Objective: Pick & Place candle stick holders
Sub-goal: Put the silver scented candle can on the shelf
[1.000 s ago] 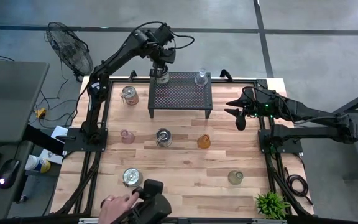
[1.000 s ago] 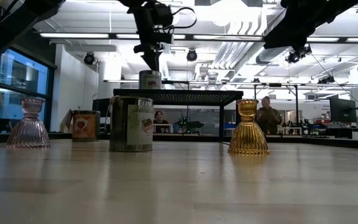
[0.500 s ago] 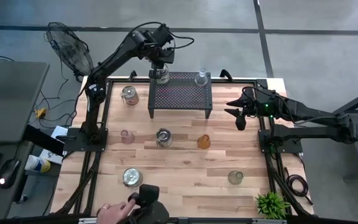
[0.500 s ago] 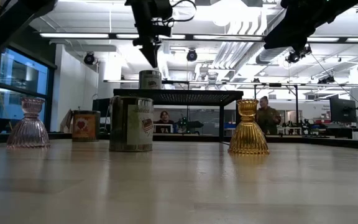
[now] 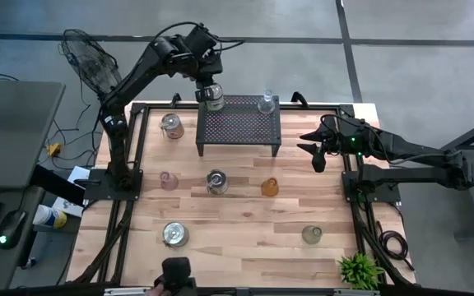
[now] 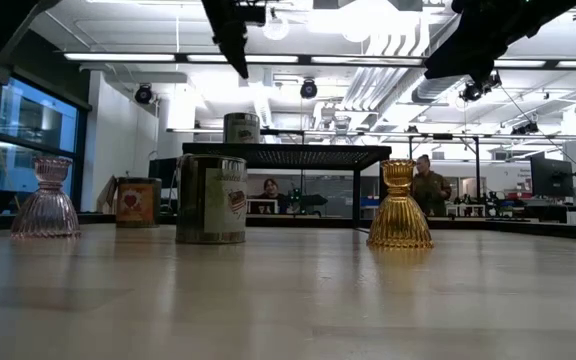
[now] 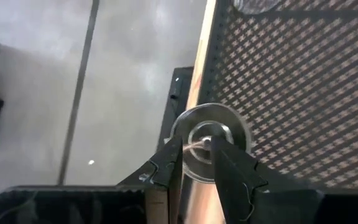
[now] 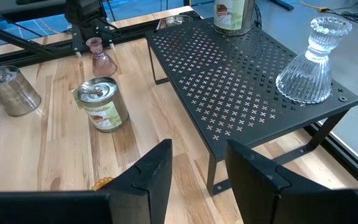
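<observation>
A silvery tin holder (image 5: 212, 96) stands upright on the far left corner of the black perforated stand (image 5: 241, 127). My left gripper (image 7: 196, 149) hangs above it, fingers pointing down, slightly open and clear of the tin (image 6: 241, 127). A clear glass holder (image 5: 266, 103) stands on the stand's far right. On the table stand three more tins (image 5: 171, 126) (image 5: 216, 181) (image 5: 174, 234), a pink glass holder (image 5: 168, 180), an amber one (image 5: 270, 187) and a greenish one (image 5: 311, 234). My right gripper (image 5: 313, 148) waits open above the table's right edge.
A small potted plant (image 5: 359, 270) sits at the near right corner. A fan (image 5: 89, 62) stands off the far left corner. A dark object with a person's hand (image 5: 175, 275) shows at the near edge. Bare wood lies between the holders.
My left gripper has risen away from the tin on the stand, drifted toward the table's far left and rolled about its own axis. The tin has stayed upright on the stand. The person's hand at the near edge has drawn back.
</observation>
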Controlling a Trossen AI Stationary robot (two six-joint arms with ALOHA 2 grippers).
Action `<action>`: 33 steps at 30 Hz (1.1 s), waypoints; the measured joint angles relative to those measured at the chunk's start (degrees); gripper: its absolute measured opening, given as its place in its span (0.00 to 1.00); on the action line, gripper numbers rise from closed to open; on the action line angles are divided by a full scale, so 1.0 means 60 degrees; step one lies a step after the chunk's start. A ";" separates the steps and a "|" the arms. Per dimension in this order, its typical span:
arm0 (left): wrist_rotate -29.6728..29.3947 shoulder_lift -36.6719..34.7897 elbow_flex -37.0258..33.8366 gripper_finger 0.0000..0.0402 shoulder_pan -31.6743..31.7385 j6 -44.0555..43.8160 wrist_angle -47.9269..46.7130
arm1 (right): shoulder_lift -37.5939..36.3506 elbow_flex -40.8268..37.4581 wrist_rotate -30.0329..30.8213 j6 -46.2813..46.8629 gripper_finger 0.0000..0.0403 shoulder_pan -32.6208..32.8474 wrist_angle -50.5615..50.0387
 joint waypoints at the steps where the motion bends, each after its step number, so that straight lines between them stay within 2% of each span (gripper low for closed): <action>1: 0.0076 -0.0057 0.0000 0.20 -0.0043 -0.0231 -0.0078 | 0.0000 0.0000 0.0001 0.0000 0.35 0.0000 0.0001; 12: 0.0488 -0.0190 0.0000 0.20 -0.0160 -0.1592 -0.1497 | 0.0000 0.0000 0.0002 -0.0018 0.35 0.0000 0.0004; 23: 0.1350 -0.0214 0.0000 0.20 -0.0157 -0.2804 -0.1774 | -0.0003 0.0000 -0.0001 0.0000 0.35 0.0000 0.0003; 28: 0.1358 -0.0226 0.0000 0.20 -0.0160 -0.3838 -0.1772 | 0.0000 0.0000 -0.0001 0.0153 0.35 0.0000 0.0003; 33: 0.1280 -0.0226 0.0000 0.20 -0.0157 -0.4250 -0.1771 | 0.0000 0.0000 -0.0001 0.0164 0.35 0.0000 0.0004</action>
